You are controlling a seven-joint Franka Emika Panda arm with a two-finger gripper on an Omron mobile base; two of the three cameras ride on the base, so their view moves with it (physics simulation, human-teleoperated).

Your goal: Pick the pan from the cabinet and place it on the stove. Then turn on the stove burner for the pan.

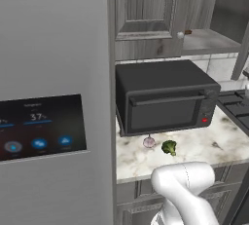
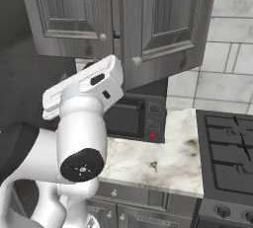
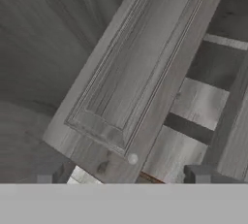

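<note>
Step in hand, by my read: getting to the pan inside the cabinet [image 1: 146, 9]. Door w/ small knob [image 3: 132, 158] hangs ajar in hand view, shelves showing beside it. Gripper [image 3: 123, 174] sits just below the knob; its 2 tips stand wide apart, nothing btwn them, so released. Pan [image 1: 188, 32]: a reddish-brown handle end pokes out on the lower shelf; rest hidden. Stove [image 2: 232, 148] is off to the right, past the countertop oven [image 1: 165, 97]. Next: likely swing door wider, then reach for handle.
</note>
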